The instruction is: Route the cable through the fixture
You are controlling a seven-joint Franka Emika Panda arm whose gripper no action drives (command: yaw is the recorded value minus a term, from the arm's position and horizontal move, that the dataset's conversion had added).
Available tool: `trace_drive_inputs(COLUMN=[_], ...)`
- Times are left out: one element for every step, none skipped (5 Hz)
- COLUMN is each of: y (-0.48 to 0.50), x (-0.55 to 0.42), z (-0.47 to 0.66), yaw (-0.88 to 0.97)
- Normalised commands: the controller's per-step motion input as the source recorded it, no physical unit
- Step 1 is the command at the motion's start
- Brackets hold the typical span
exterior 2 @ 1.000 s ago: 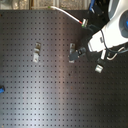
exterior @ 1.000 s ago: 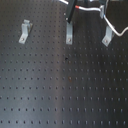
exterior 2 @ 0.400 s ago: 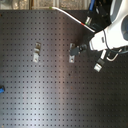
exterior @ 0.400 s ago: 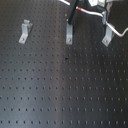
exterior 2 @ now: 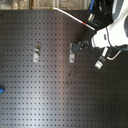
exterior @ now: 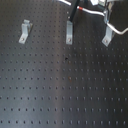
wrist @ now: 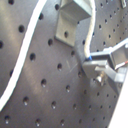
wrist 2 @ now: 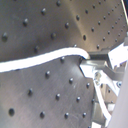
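The white cable [exterior 2: 70,15] runs from the back edge toward the arm, with its red band [exterior 2: 84,22] near the arm. Three metal brackets stand in a row on the black perforated board: a left one [exterior: 24,31], a middle one [exterior: 70,32] and a right one [exterior: 107,36]. My gripper [exterior 2: 78,47] hovers just behind the right bracket. It is shut on the cable, as the first wrist view [wrist: 92,62] shows. In the second wrist view the cord [wrist: 86,42] drops past the bracket [wrist: 70,22] into the fingers. A slack length [wrist 2: 40,59] lies on the board.
The white arm body [exterior 2: 111,35] hangs over the right bracket [exterior 2: 100,63] in the second exterior view. A small blue object [exterior 2: 1,90] lies at the second exterior view's left edge. The perforated board [exterior: 60,90] extends toward the front in the first exterior view.
The gripper with the cable has shifted slightly to the first exterior view's right and stays behind the right bracket. The brackets have not moved.
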Motion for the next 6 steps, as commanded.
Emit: trace_drive_inputs(y=[-0.019, -0.075, -0.169, -0.095, 0.05, 0.161], x=[0.265, 0.413, 0.067, -0.331, -0.472, -0.348], z=[-0.39, -0.29, 0.0, -0.01, 0.0, -0.04], yaw=[0.19, 0.21, 0.19, 0.01, 0.15, 0.34])
